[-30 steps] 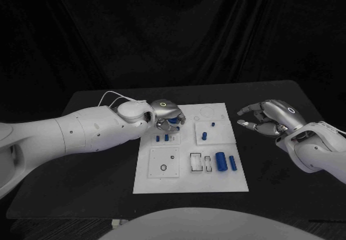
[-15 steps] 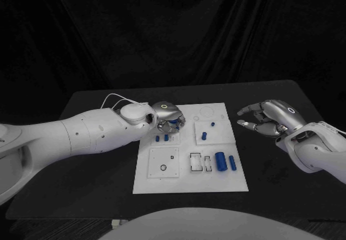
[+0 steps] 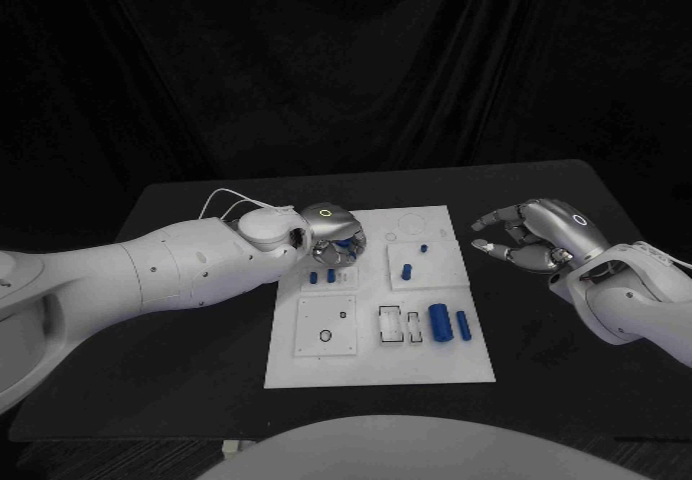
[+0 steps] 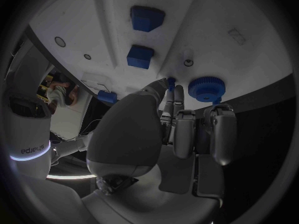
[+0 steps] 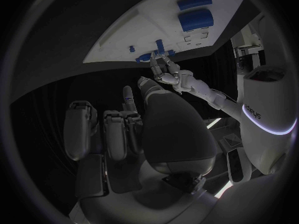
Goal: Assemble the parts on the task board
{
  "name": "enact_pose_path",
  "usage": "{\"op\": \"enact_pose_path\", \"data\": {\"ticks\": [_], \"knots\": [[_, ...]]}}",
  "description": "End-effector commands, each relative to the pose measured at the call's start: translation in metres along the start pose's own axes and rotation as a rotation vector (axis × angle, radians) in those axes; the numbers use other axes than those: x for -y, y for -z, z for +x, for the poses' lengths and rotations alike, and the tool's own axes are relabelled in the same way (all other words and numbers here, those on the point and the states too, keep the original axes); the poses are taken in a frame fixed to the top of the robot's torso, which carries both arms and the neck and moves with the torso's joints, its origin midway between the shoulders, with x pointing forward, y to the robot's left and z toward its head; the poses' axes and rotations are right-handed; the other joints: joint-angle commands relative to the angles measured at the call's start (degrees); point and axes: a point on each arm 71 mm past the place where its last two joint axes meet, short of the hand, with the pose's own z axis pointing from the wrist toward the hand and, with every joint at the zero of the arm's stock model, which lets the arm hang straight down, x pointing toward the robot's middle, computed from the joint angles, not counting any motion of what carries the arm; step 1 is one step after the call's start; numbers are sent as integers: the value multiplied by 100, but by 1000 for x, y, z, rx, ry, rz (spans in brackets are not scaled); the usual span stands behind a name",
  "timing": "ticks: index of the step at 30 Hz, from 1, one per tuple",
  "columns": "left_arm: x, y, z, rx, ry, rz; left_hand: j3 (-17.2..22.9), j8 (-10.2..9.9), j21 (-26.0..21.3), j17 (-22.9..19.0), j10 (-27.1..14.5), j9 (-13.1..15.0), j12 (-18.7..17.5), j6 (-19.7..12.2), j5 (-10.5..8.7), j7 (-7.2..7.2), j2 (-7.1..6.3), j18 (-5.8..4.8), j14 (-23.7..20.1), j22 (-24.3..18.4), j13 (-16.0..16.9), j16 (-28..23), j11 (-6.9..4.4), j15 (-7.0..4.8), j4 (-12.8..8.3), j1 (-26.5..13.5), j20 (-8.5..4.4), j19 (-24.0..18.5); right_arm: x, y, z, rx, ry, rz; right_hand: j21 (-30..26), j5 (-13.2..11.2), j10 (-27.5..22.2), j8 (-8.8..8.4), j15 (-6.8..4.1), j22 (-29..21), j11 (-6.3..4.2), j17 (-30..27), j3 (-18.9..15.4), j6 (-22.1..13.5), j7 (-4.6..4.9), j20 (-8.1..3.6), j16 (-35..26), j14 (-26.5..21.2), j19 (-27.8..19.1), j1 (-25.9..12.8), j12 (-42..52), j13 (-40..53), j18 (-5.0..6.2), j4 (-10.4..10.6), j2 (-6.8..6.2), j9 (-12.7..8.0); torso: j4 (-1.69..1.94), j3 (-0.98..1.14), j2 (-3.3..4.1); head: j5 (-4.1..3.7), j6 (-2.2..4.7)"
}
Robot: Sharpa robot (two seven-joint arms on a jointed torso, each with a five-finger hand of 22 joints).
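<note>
L hand [image 3: 335, 237] over board [image 3: 378, 365] far-left, pinching small blue peg [image 4: 171, 83] at fingertips. R hand [image 3: 531, 237] off board's right, fingers curled, holds nothing. Peg prob. light, stiff, slick plastic; grip mid-shaft, keep upright.

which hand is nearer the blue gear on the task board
Left. The left hand is over the task board, its fingertips right beside the blue gear. The right hand hovers off the board's right edge over the black table, holding nothing.
</note>
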Motion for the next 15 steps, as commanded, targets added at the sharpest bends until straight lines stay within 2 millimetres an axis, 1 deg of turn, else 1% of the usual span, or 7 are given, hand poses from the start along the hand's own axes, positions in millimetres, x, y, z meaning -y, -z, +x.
{"op": "enact_pose_path", "data": {"ticks": [1,6,10,13,15], "knots": [[1,0,0,17,-3,14,49,-14,17,746,79,-43,-98,22,14,-17,-14,-84,234,1281,-97,-27,-9,-32,-13,-48,-20,170,-1,0,0,8,-4,0,-17,22,613,-16,28,1137,32,1378,36,53,12,29,-22,565,68,5,15,1508,14,3,60,-7,1,1,2,-1,-1],[0,0,1,9,-2,10,86,-56,4,680,156,-107,-224,10,-26,-25,-50,-81,210,1277,-225,-67,-11,-40,-29,-103,-30,162,-1,0,0,8,-8,1,-20,25,613,-14,28,1136,31,1381,38,57,10,28,-21,566,67,7,15,1508,15,2,61,-6,5,-1,2,-4,-1],[-1,1,3,4,-1,8,100,-62,3,655,187,-127,-251,10,-32,-25,-49,-81,201,1277,-256,-82,-14,-39,-30,-119,-33,162,-1,0,1,8,-9,1,-23,32,613,-9,26,1136,28,1379,43,69,6,27,-22,566,66,13,15,1508,15,-4,64,-5,5,2,4,0,-1],[-1,1,4,0,1,6,144,-36,-2,600,323,-160,-303,108,-41,-14,-39,-80,183,1275,-337,-115,-32,-47,-65,-126,-39,161,-1,-1,1,8,-9,0,-23,32,613,-9,26,1136,28,1379,43,69,6,27,-22,566,66,13,15,1508,15,-4,64,-5,6,2,3,-5,-1],[-1,1,5,-2,2,6,172,6,19,557,446,-177,-352,256,-64,-4,-28,-86,173,1283,-408,-140,-39,-50,-94,-135,-43,176,-2,-1,1,8,-10,0,-22,36,613,-5,25,1136,26,1380,46,79,4,27,-21,566,67,17,15,1508,15,-7,67,-4,4,2,1,-7,-1]]}}
